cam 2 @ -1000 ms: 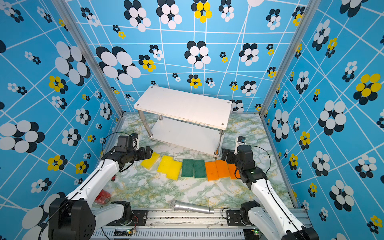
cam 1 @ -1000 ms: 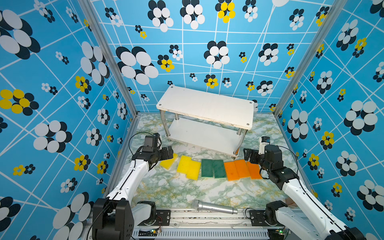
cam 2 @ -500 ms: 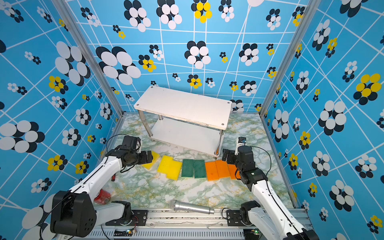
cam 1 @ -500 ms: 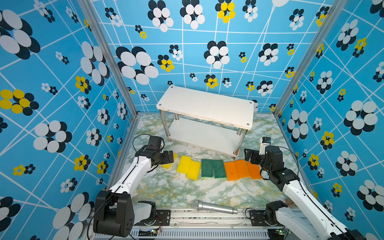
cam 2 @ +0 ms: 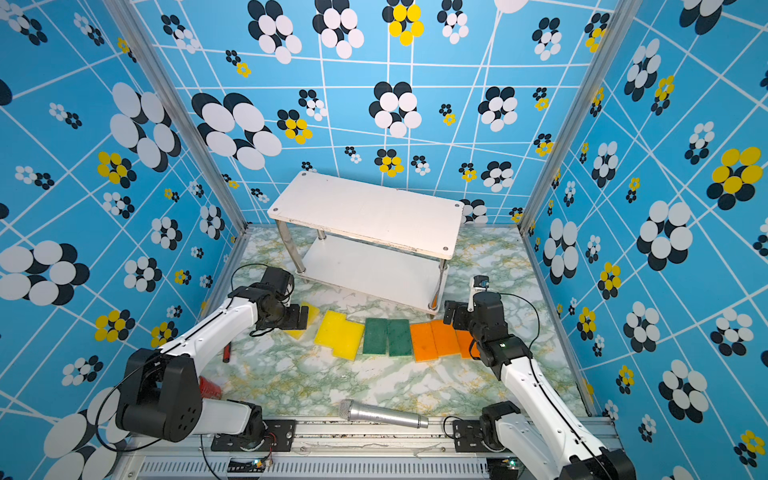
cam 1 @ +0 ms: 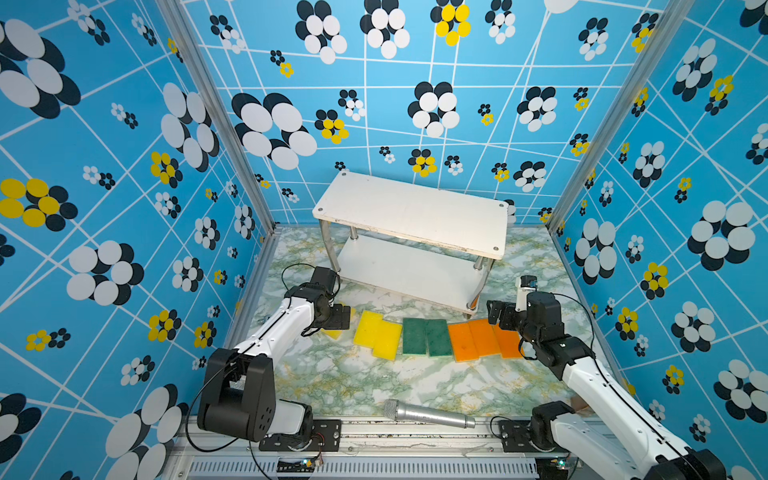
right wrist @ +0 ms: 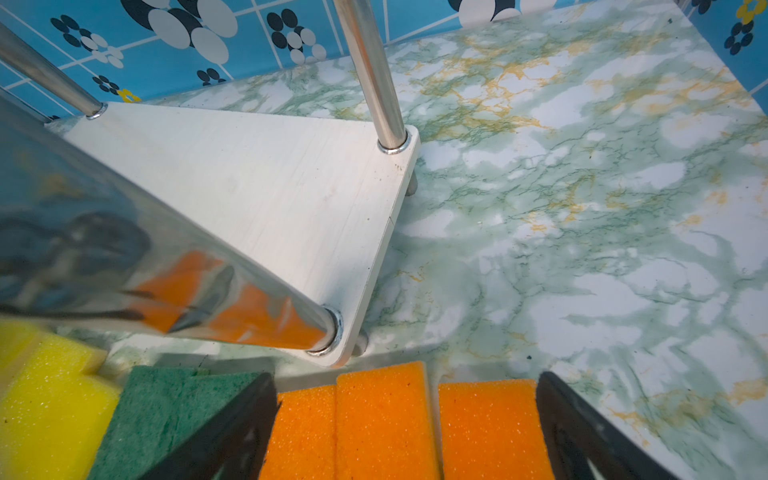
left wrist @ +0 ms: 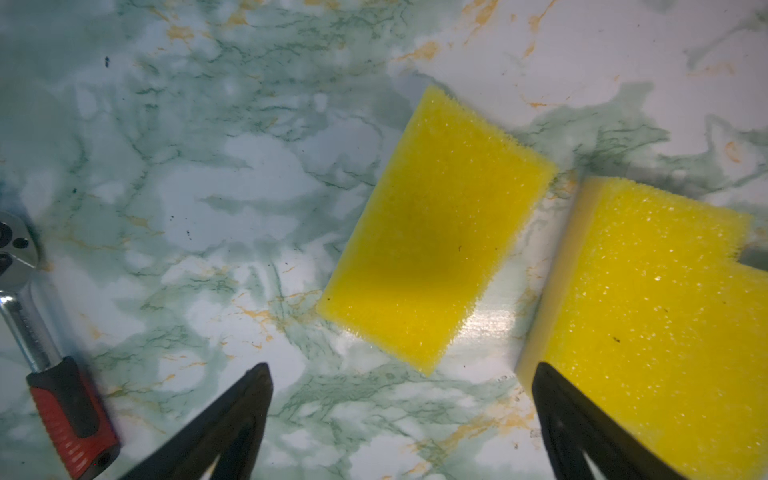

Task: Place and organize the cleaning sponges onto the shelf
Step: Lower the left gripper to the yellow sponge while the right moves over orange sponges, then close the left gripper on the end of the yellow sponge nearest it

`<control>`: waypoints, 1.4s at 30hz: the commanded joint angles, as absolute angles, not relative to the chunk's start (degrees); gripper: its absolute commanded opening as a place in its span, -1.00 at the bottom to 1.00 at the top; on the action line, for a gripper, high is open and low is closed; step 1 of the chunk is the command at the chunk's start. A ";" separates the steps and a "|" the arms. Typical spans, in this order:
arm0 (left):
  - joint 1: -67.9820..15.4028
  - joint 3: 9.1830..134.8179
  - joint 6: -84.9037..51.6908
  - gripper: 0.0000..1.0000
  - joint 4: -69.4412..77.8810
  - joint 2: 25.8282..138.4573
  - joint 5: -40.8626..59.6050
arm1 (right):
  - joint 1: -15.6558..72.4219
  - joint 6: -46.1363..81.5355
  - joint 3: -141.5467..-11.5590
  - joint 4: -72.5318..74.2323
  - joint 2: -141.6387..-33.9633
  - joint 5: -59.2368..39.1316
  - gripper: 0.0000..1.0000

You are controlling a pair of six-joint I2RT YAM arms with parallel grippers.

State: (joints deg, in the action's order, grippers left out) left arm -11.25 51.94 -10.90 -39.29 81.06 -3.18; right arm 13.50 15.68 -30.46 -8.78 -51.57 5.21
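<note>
The shelf (cam 1: 411,216) stands at the back, its two white boards bare. In front of it lies a row of cleaning sponges: a yellow one (cam 1: 334,333) partly under my left gripper (cam 1: 343,318), two overlapping yellow ones (cam 1: 376,334), two dark green (cam 1: 426,337) and three orange (cam 1: 482,338). The left gripper (left wrist: 401,368) hangs open just above the table, with the single yellow sponge (left wrist: 432,237) ahead of its tips. My right gripper (right wrist: 405,376) is open over the orange sponges (right wrist: 382,415), close to the shelf's front post (right wrist: 166,270).
A silver microphone (cam 1: 428,415) lies near the front rail. A ratchet wrench with a red and black handle (left wrist: 62,399) lies left of the yellow sponges, by the left wall. Patterned walls close in three sides.
My left gripper has moved right and down onto the leftmost yellow sponge, covering more of it. The right arm has barely shifted. No sponge has moved.
</note>
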 commanded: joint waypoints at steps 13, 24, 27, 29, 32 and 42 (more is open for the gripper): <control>-13.33 56.78 -4.74 0.98 -41.47 88.95 -10.95 | 13.59 19.95 -37.10 -22.29 -55.36 -0.17 0.98; -16.38 54.84 -2.68 0.98 -39.05 90.60 -7.13 | 12.67 20.30 -39.31 -24.15 -58.74 -2.52 0.99; -16.41 54.58 -2.46 0.98 -38.63 91.34 -7.42 | 12.48 20.39 -39.01 -24.24 -58.28 -2.47 0.99; -16.30 54.58 -2.38 0.98 -38.53 91.91 -7.90 | 12.41 20.48 -39.01 -24.19 -58.10 -2.46 0.99; -15.70 53.97 -2.29 0.98 -37.80 92.50 -8.70 | 12.31 20.57 -38.78 -23.76 -57.82 -2.73 0.98; -13.67 53.93 -0.01 0.98 -36.47 92.60 -7.70 | 12.15 20.65 -38.06 -22.89 -57.59 -3.34 0.99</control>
State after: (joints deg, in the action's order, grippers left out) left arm -14.68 54.70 -1.91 -36.91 92.38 -8.12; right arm 12.56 20.03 -38.39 -23.22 -58.43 -2.33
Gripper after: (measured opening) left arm 0.990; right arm 0.991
